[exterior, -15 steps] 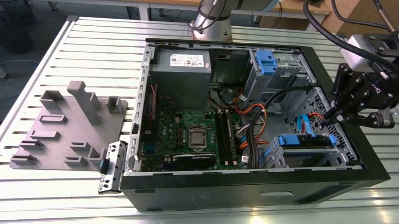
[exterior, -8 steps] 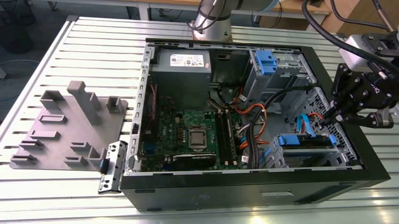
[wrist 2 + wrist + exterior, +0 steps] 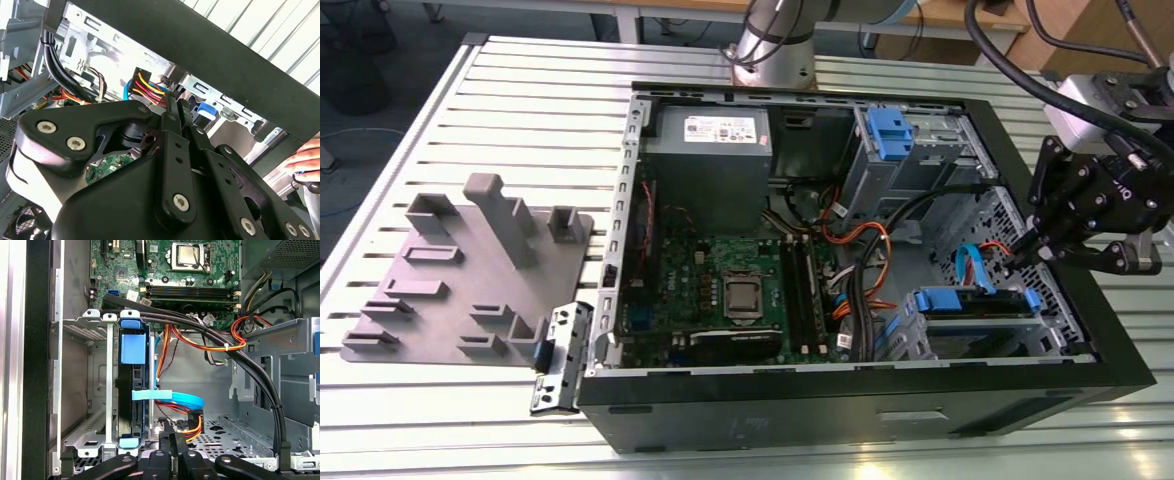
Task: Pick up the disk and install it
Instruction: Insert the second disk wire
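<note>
The disk (image 3: 131, 390) stands edge-on in a slot of the grey metal drive cage (image 3: 95, 390), with its blue rail ends showing at both ends. In the exterior view the disk (image 3: 974, 301) lies in the cage at the near right corner of the open computer case (image 3: 854, 400). My gripper (image 3: 1022, 256) hangs just above the case's right wall, a short way from the disk. Both wrist views show its black fingers pressed together, so my gripper (image 3: 170, 432) is shut with nothing in it and apart from the disk. The same shut gripper (image 3: 173, 107) points into the case.
A blue flat cable (image 3: 175, 399) and black, red and orange wire bundles (image 3: 220, 342) cross beside the cage. The motherboard (image 3: 727, 290), power-supply box (image 3: 710, 135) and upright blue latch (image 3: 891, 135) fill the case. A grey fixture plate (image 3: 467, 270) lies on the exterior view's left. A person's hand (image 3: 306, 160) is near the case wall.
</note>
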Robot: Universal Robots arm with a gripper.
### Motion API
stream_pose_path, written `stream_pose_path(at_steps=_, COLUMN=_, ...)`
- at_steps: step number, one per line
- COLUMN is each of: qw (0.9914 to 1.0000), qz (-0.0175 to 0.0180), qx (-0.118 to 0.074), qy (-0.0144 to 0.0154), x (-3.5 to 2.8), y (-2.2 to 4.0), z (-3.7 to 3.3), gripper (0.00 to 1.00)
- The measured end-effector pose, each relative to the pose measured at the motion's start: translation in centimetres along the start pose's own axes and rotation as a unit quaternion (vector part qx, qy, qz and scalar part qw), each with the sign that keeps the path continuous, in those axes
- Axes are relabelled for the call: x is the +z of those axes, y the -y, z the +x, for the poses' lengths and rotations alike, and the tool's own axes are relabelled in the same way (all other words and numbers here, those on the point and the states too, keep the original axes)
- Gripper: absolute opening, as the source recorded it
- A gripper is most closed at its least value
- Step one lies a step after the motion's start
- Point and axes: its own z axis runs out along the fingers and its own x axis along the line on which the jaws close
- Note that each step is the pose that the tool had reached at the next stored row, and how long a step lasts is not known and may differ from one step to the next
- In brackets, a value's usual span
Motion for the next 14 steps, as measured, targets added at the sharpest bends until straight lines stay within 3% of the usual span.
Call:
stream_pose_path(at_steps=5, qw=1.0, qz=0.0002, qx=0.0, qy=0.0, x=0.0, y=-0.04, z=0.0, gripper=0.16)
stream_pose_path(at_steps=14, qw=0.99999, qz=0.0044, qx=0.0, qy=-0.0001, x=-0.01, y=-0.61, z=0.31, gripper=0.16)
